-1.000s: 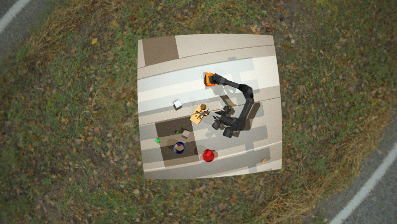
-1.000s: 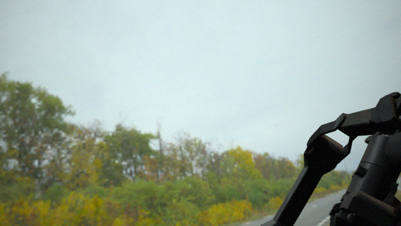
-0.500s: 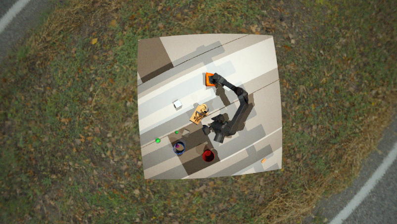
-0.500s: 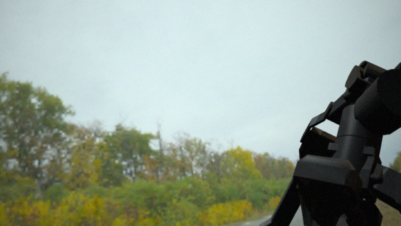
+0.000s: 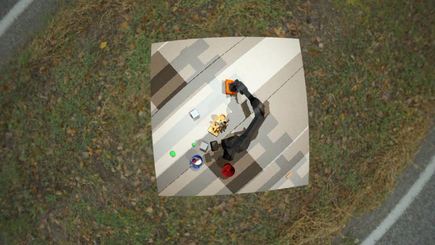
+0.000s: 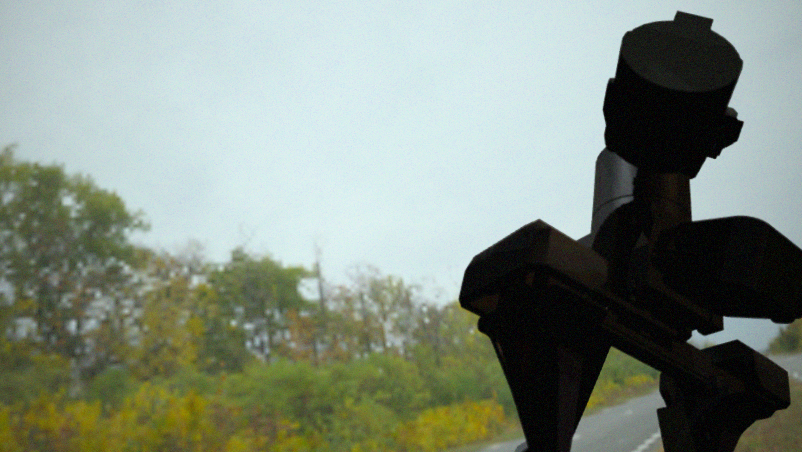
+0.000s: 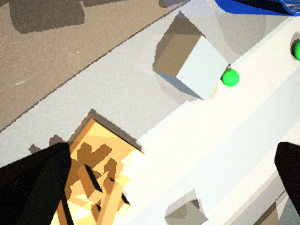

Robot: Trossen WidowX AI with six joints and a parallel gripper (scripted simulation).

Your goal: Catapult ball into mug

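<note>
A patchwork tabletop (image 5: pixel 280 57) (image 7: pixel 200 134) of cream, gray and brown sits outdoors amid leaf-strewn grass (image 5: pixel 91 121), with road and trees beyond. The small, round purple ball (image 5: pixel 194 160) shows inside the blue mug (image 5: pixel 191 164) (image 7: pixel 235 6), at seven o'clock from the tan catapult (image 5: pixel 213 130) (image 7: pixel 107 143), as the black pincer (image 5: pixel 221 150) (image 6: pixel 617 426) (image 7: pixel 175 153) spreads wide, gripping nothing.

catapult (image 5: pixel 214 130) (image 7: pixel 102 144): 1, in the mid. of the top view; clock spots below go from it
blue mug (image 5: pixel 191 165) (image 7: pixel 235 6): 1, 7 o'clk
purple ball (image 5: pixel 194 160): 1, in the blue mug
red cup (image 5: pixel 228 170): 1, abt. 6 o'clk
green balls (image 5: pixel 172 153) (image 5: pixel 193 144) (image 7: pixel 230 77) (image 7: pixel 298 50): 2, both approx. 8 o'clk
gray blocks (image 5: pixel 194 113) (image 5: pixel 203 146) (image 7: pixel 187 214) (image 7: pixel 202 64): 2, at 10 & 7 o'clk
little orange pc. (image 5: pixel 288 175): 1, 4 o'clk
</note>
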